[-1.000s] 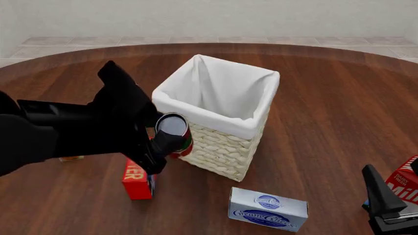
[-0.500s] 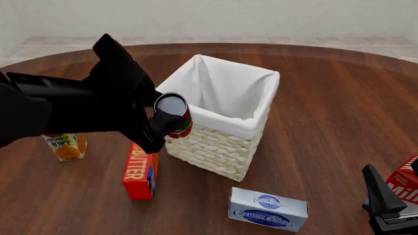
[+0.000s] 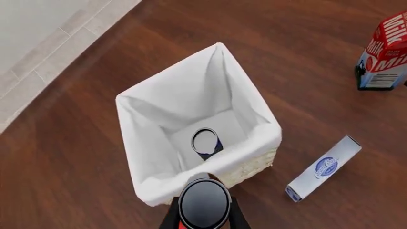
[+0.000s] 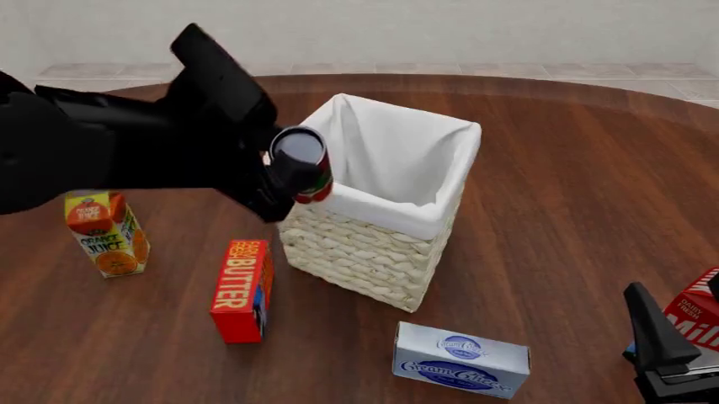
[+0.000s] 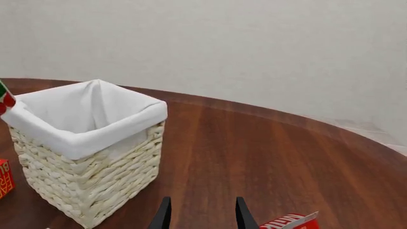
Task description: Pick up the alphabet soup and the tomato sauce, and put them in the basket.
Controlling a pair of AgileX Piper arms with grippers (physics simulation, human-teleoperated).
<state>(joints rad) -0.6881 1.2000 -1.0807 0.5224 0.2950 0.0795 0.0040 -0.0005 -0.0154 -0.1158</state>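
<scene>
My left gripper is shut on the tomato sauce, a can with a dark grey top and a red and green label. It holds the can in the air just over the left rim of the cream wicker basket. In the left wrist view the can sits between the fingers, above the near edge of the basket. The alphabet soup lies inside on the white lining. My right gripper is open and empty, low at the front right, far from the basket.
A red butter box lies left of the basket. An orange juice carton stands further left. A cream cheese box lies in front of the basket, and also shows in the left wrist view. A milk carton stands by my right gripper.
My left arm has lifted the tomato sauce up and toward the basket, from beside the wicker wall to rim height. The orange juice carton has come into view. The right arm has not moved.
</scene>
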